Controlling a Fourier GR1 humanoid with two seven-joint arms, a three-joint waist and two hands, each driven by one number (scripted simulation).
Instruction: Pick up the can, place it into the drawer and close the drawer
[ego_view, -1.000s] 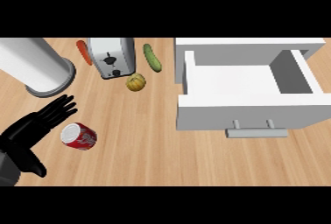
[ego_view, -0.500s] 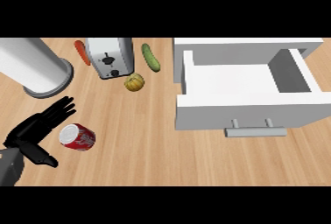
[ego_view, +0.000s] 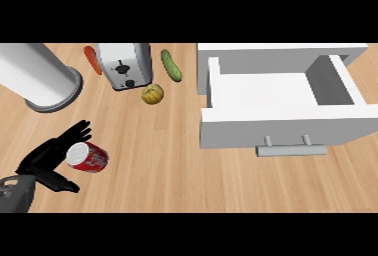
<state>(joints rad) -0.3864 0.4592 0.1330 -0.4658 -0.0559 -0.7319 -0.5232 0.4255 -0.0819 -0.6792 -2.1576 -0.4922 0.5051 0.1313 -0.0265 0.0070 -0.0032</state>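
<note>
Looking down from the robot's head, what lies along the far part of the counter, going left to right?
metal cylinder → carrot → toaster → yellowish round fruit → cucumber → open drawer

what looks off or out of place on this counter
Nothing: the red can stands upright, between the thumb and fingers of the open left hand. The drawer stands pulled open; nothing looks spilled.

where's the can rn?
Head view, lower left: the can sits on the counter between the fingers and thumb of the left hand, well left of the open drawer.
</note>
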